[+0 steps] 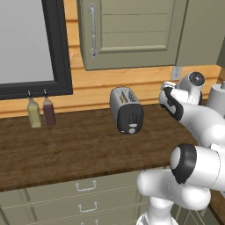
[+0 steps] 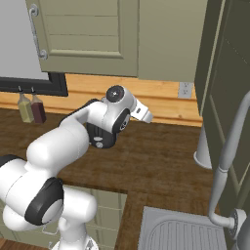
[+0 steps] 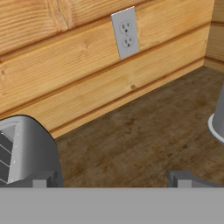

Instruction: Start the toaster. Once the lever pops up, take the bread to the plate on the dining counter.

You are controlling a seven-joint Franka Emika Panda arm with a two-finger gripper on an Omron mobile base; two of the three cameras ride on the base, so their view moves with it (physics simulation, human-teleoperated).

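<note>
Silver toaster (image 1: 126, 110) with black end, on dark-brown wood-grain counter (image 1: 66, 149).

Even, bright rendered light; soft shadows, no glare, pics sharp.

Olive cabinets (image 1: 132, 33) hang above a wood-plank wall (image 3: 65, 65) and dark counter (image 1: 66, 149).

Bare counter (image 1: 79, 149) lies open at the toaster's (image 1: 126, 110) 6 and 9 o'clock; two bottles (image 1: 41, 112) stand well off at 9, wall (image 1: 88, 90) close behind at 12
</note>
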